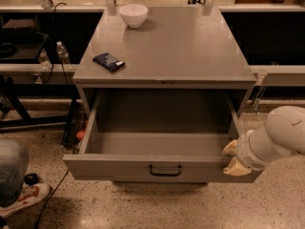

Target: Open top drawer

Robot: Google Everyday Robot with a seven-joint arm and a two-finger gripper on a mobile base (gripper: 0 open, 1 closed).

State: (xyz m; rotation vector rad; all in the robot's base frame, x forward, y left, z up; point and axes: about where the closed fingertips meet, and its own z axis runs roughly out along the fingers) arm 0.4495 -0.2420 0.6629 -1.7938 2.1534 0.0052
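Here is the end effector (233, 159), pressed right up against the right-hand end of the top drawer (109, 166), at the corner where front panel meets side wall; it is partly spread there, and the white arm (281, 137) crowds in behind it. The drawer is pulled well out of the grey cabinet, its deep box bare inside, so the task looks done or all but done. This is stiff sheet metal: rigid, nothing fragile about it, probably fairly heavy, and likely to run straight on its slides with some drag. A smooth painted corner is a slippery place to pull from, and a tug at one end could rack the drawer sideways. The better hold, to my eye, is the dark loop handle (165, 170), over to the end effector's left at the middle of the front. Watch the edges: the lip of the tabletop (190, 46) overhangs above and behind, carrying a white bowl (133, 15) far back and a dark packet (109, 61) nearer the front on the left. Open speckled floor (267, 204) lies below and on the arm's side. Far across to the left, a person's shoe (24, 197) and a trailing cable narrow that side.
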